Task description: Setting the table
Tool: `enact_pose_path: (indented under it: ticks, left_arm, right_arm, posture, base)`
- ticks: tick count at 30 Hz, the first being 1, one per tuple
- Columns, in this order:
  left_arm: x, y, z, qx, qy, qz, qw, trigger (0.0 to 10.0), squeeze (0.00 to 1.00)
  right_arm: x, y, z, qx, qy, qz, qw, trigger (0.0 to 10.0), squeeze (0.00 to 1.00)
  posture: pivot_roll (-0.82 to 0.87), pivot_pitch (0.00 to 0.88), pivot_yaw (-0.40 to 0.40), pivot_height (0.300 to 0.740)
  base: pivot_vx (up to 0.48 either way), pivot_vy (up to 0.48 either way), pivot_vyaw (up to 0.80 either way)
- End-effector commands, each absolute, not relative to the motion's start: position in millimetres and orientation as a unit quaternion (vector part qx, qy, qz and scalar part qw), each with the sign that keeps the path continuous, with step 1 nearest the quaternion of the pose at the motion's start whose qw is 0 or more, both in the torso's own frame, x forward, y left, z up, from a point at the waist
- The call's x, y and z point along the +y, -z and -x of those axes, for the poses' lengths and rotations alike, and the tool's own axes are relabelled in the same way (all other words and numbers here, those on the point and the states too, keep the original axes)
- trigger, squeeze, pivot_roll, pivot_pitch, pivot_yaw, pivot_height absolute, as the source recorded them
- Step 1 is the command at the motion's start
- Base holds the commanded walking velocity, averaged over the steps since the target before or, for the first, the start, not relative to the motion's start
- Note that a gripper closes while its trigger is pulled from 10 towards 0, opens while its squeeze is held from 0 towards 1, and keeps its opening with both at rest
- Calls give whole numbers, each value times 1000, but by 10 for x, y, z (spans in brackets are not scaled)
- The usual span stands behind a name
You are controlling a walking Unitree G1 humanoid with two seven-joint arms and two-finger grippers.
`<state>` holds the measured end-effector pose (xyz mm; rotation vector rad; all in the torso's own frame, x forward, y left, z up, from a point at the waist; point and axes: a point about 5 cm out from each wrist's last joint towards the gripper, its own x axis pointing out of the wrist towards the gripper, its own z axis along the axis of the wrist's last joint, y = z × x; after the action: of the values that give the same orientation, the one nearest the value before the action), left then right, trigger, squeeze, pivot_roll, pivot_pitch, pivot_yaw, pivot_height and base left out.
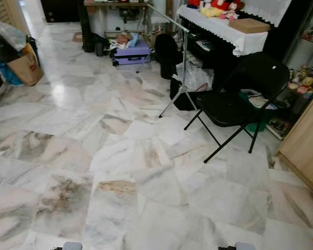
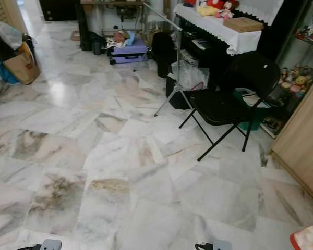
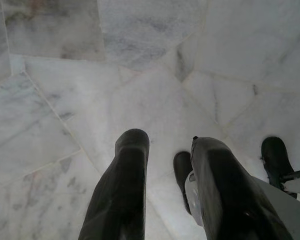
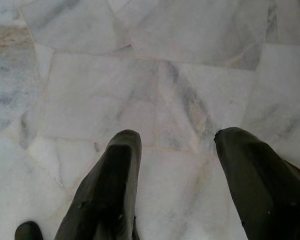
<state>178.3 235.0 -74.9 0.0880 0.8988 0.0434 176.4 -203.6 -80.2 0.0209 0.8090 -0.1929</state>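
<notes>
We stand on a marble floor (image 1: 120,156); a black folding chair (image 1: 240,99) sits at two o'clock. Our left gripper (image 3: 170,145) and right gripper (image 4: 177,137) hang spread, empty.

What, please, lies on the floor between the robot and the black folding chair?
Only bare marble floor lies there in the left eye view, up to the black folding chair; nothing stands on that stretch.

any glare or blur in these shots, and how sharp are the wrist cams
Eye views: a bright glare patch on the marble floor at upper left; the black folding chair is fairly sharp, the far clutter soft. Left wrist view: the left gripper looms dark and blurred, open, with the tiles evenly lit. Right wrist view: the right gripper is equally soft and open; no glare.
</notes>
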Motion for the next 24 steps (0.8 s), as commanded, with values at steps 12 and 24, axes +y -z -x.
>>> enact_pose_path:
  ticks: [12, 24]
  left_arm:
    - [2044, 812, -1827, 455, -22, -10, 890, 10000, 0]
    - [1992, 814, -1841, 453, -16, -11, 891, 10000, 0]
  right_arm:
    - [-1905, 799, -1899, 426, 82, -149, 889, 10000, 0]
    - [-1896, 813, -1873, 429, 80, -148, 888, 10000, 0]
  posture:
    - [133, 66, -84, 740]
    - [128, 92, -90, 740]
  base:
    - [0, 0, -400]
    - [0, 0, -800]
